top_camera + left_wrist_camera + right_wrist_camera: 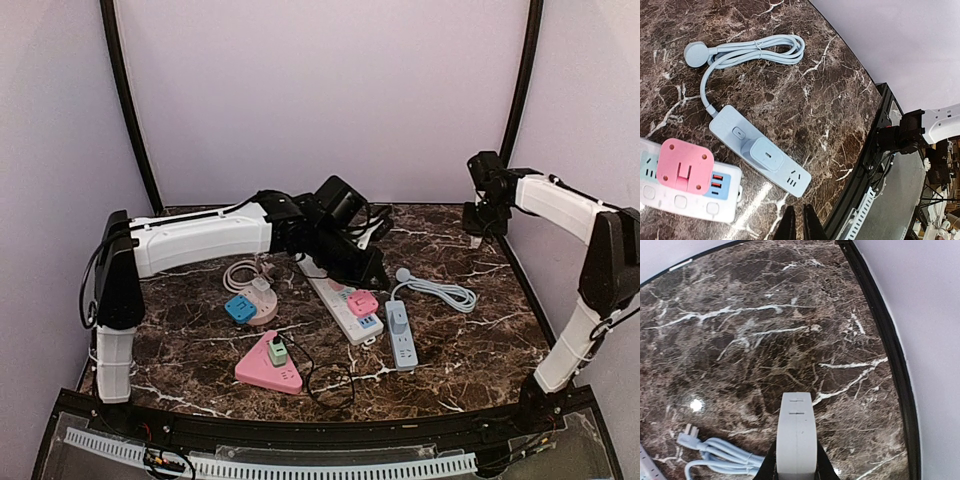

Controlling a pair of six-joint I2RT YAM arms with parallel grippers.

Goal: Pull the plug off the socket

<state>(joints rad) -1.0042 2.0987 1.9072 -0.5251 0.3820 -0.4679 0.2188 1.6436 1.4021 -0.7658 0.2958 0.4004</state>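
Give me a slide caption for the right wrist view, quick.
Right pincer shut on a white plug above the marble table, pale blue cable coiled lower left.

Left end of white power strip (700, 206) beyond the edge

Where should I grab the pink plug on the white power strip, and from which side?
Take the pink plug by its two flat opposite side walls, coming straight down from above. It stands proud of the white power strip, so those walls are exposed; its rounded corners would probably slip.

no legible text, no readable labels
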